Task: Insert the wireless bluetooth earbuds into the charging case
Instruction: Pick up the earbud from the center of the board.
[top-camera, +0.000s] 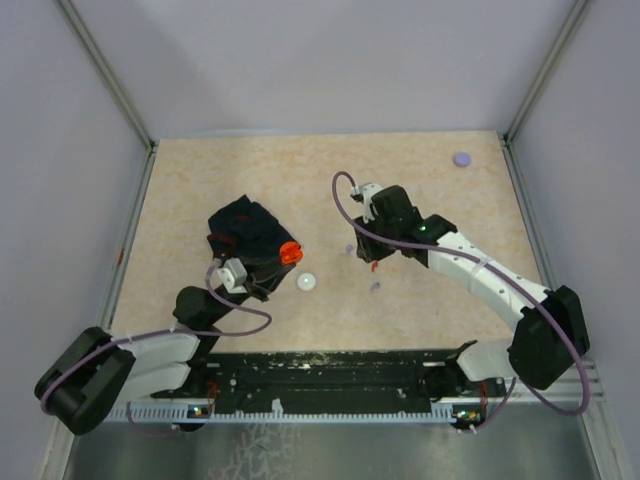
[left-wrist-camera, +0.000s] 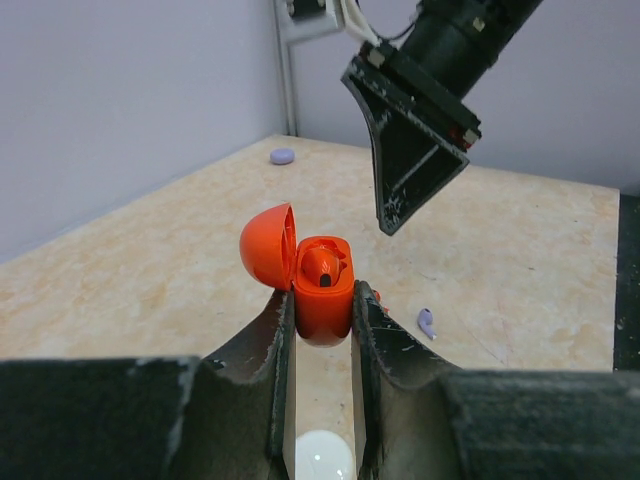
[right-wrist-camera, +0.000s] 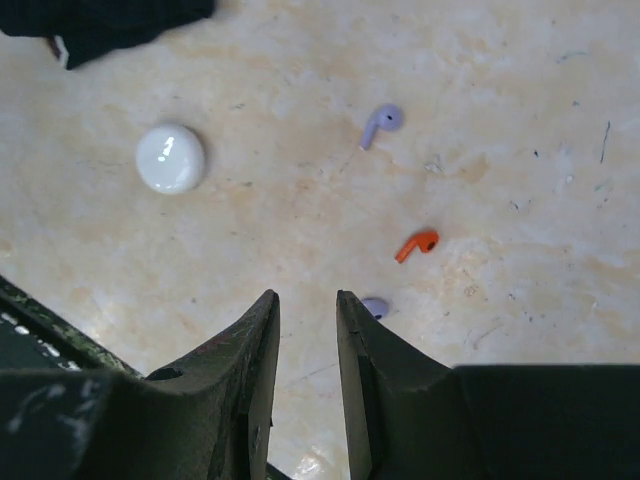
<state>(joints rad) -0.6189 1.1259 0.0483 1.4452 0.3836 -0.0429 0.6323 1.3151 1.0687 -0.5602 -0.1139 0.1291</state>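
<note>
Table: the beige marbled table (top-camera: 250, 170) carries all the loose pieces.
Left arm: the black and white left arm (top-camera: 150, 360) reaches in from the near left corner toward the middle.
Right arm: the black and white right arm (top-camera: 480, 275) stretches from the near right corner toward the centre.
Left claw: the left claw (left-wrist-camera: 322, 300) is clamped on the body of the case, one finger on each side, holding it above the table.
Right claw: the right claw (right-wrist-camera: 306, 297) hangs over the table with its jaws a narrow gap apart and nothing between them.
Case: the orange plastic charging case (top-camera: 291, 252) stands upright in the left claw, its domed lid hinged open.
White disc: a glossy white round disc (right-wrist-camera: 170, 158) lies on the table near the held case.
Lavender disc: a lavender round disc (top-camera: 461, 158) sits at the far right corner, well apart from everything else.
Seated earbud: one orange earbud (left-wrist-camera: 320, 265) rests inside the open case.
Loose orange earbud: a second orange earbud (right-wrist-camera: 417, 243) lies on the table near the right claw.
Lavender earbuds: one lavender earbud (right-wrist-camera: 380, 123) lies between the white disc and the loose orange one; another lavender earbud (right-wrist-camera: 375, 307) is partly hidden behind a finger of the right claw.
</note>
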